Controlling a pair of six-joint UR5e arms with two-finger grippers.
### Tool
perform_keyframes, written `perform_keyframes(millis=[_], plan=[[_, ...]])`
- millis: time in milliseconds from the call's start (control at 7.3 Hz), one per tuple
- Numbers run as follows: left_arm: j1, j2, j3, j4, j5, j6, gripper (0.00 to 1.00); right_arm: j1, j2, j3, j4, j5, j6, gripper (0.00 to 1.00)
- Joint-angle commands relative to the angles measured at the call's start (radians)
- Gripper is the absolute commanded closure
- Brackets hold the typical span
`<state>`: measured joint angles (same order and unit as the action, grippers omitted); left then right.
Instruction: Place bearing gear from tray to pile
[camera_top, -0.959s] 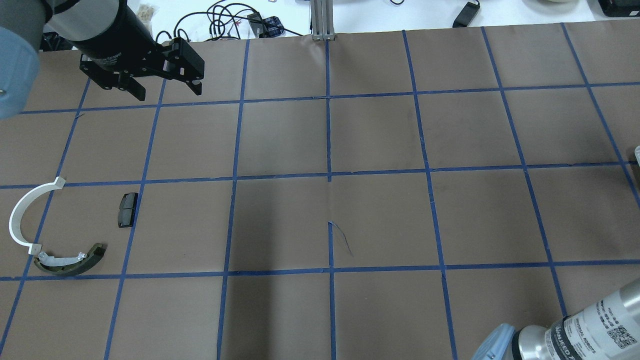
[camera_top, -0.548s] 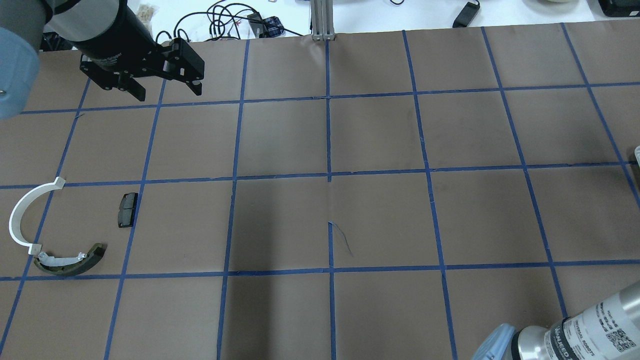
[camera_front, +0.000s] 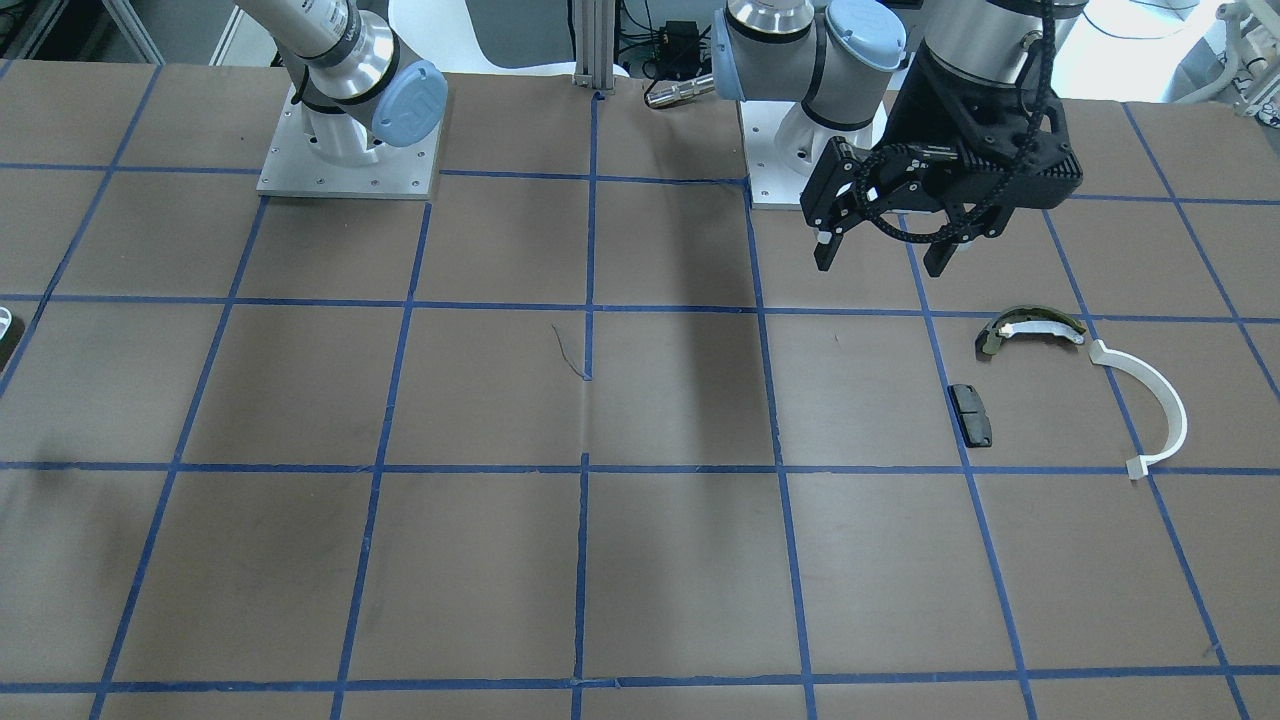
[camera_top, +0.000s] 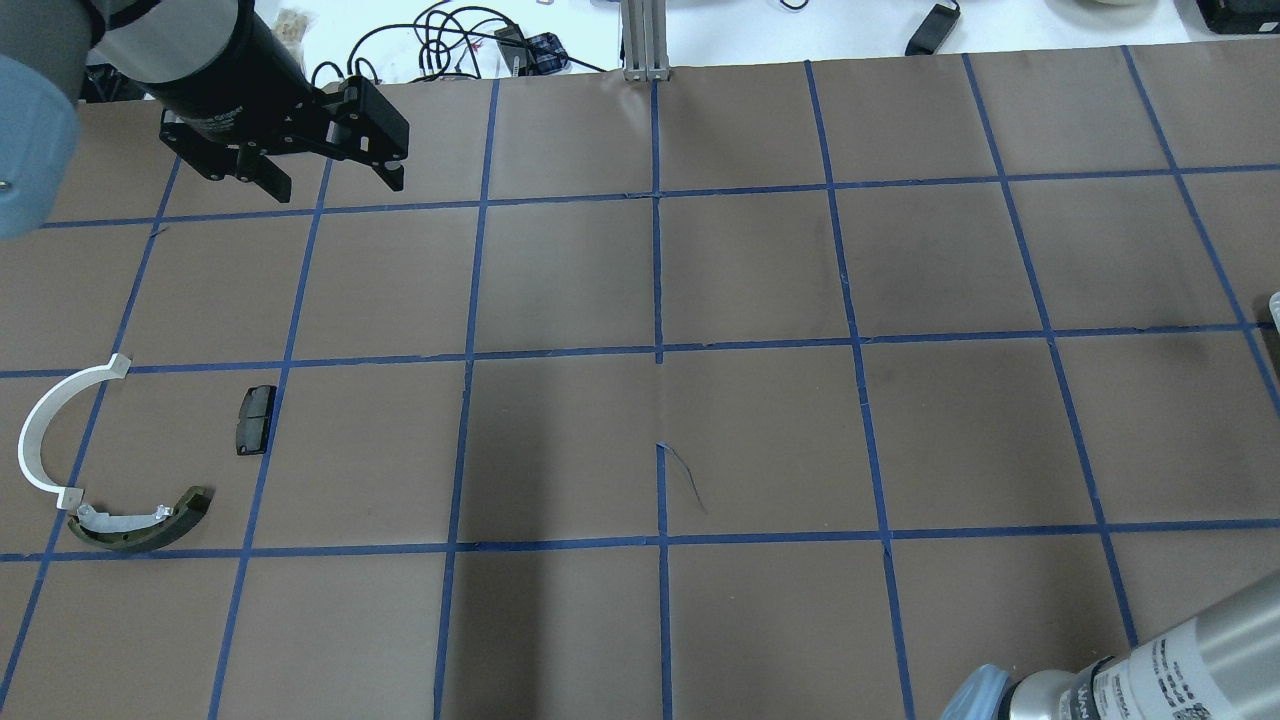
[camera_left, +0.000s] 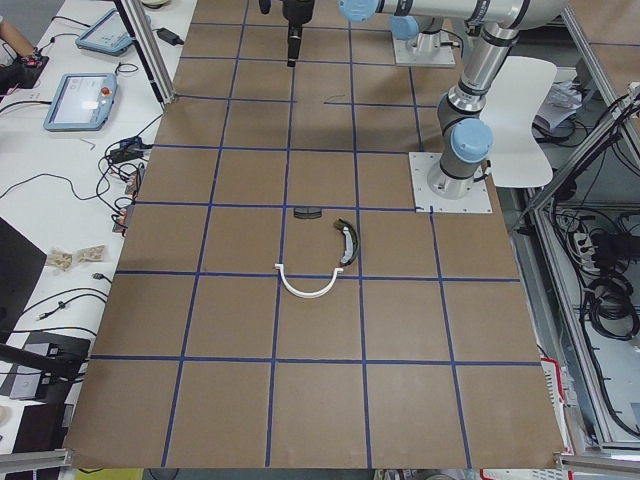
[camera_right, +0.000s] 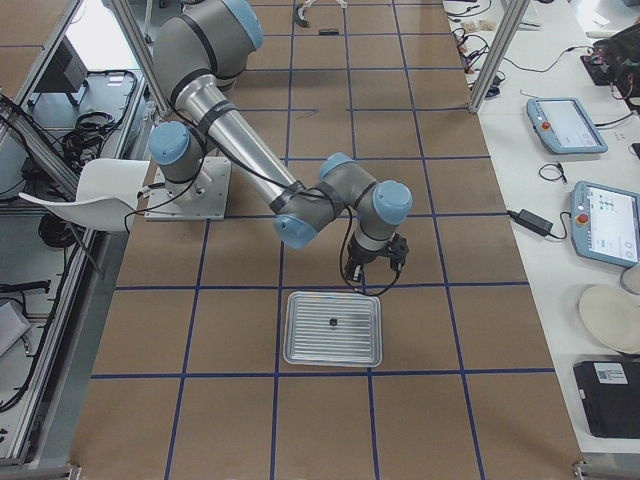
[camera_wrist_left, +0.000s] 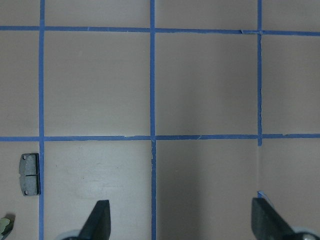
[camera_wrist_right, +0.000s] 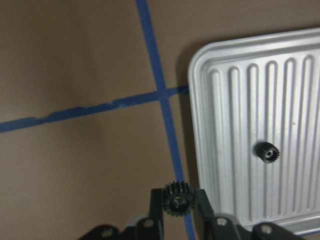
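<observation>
My right gripper (camera_wrist_right: 177, 202) is shut on a small black bearing gear (camera_wrist_right: 177, 196), held over the brown table just beside the silver ribbed tray (camera_wrist_right: 300, 75). A second black gear (camera_wrist_right: 266, 152) lies in the tray, which also shows in the exterior right view (camera_right: 333, 350). The pile is at the table's left end: a black rectangular pad (camera_top: 255, 419), an olive-and-white curved shoe (camera_top: 140, 523) and a thin white half-ring arc (camera_top: 40, 440). My left gripper (camera_top: 330, 185) is open and empty, raised beyond the pile. The pad also shows in the left wrist view (camera_wrist_left: 29, 167).
The brown table (camera_top: 760, 270) is marked into squares by blue tape. An aluminium post (camera_top: 645, 40) stands at the far edge with cables (camera_top: 450, 40) behind it. My right arm's forearm (camera_top: 1180, 670) enters at the bottom right of the overhead view.
My right arm's forearm has shifted left and down at the bottom right corner of the overhead view. The left arm and the pile have not moved.
</observation>
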<state>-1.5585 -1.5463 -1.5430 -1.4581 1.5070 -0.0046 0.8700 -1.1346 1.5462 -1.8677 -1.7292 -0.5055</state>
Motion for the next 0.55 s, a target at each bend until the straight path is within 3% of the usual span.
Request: perform_keyframes(millis=[0,411], plan=[[0.000,0.000,0.001,-0.001,-0.001,0.000,0.00,0.166,-0.016,0.009,0.041,0.083,0.211,1.00],[-0.002,0.000,0.000,-0.001,0.001,0.000,0.00,0.535,-0.050,0.014,0.041,0.130,0.607,1.00]])
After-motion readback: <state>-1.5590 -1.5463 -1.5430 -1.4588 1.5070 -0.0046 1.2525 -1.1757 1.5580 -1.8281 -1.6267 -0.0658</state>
